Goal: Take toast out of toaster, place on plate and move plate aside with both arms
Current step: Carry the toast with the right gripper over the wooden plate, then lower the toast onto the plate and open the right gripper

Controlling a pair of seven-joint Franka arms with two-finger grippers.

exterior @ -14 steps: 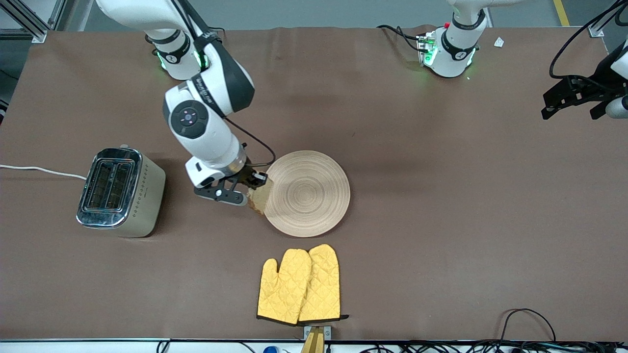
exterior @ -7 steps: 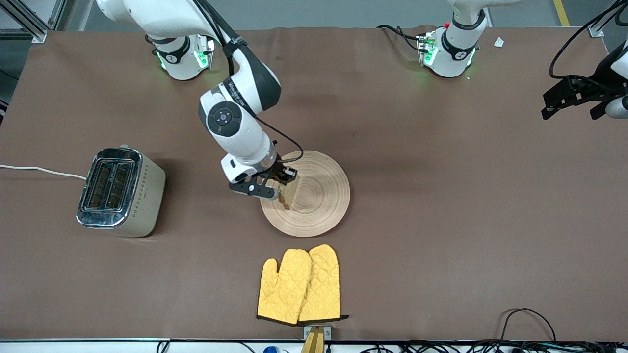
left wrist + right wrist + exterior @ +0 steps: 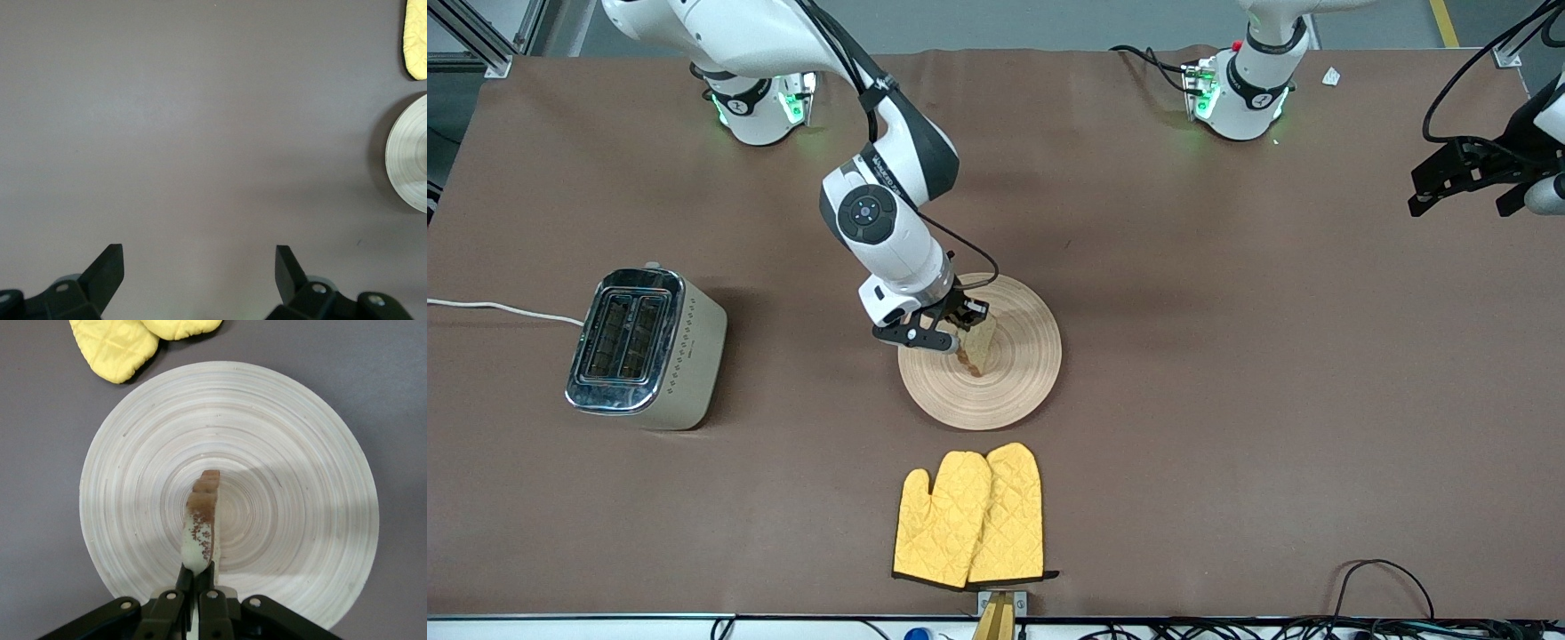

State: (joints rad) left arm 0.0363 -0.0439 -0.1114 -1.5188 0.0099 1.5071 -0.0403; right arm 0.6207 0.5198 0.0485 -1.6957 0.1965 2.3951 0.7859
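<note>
The round beige wooden plate (image 3: 1005, 378) lies mid-table. My right gripper (image 3: 959, 325) is shut on the toast (image 3: 978, 348), a light brown slice held on edge over the plate's middle. In the right wrist view the toast (image 3: 202, 527) hangs edge-on from my right gripper (image 3: 199, 577) above the plate (image 3: 293, 453). My left gripper (image 3: 1463, 182) waits up in the air at the left arm's end of the table. In the left wrist view my left gripper (image 3: 199, 270) is open and empty over bare table, with the plate's edge (image 3: 408, 160) in view.
A silver toaster (image 3: 645, 348) with a white cord stands toward the right arm's end. Yellow oven mitts (image 3: 971, 517) lie nearer the front camera than the plate; they also show in the right wrist view (image 3: 127, 340). Cables run along the front edge.
My right gripper has carried the toast from the plate's rim at the toaster side to over the plate's middle. The left arm has not moved.
</note>
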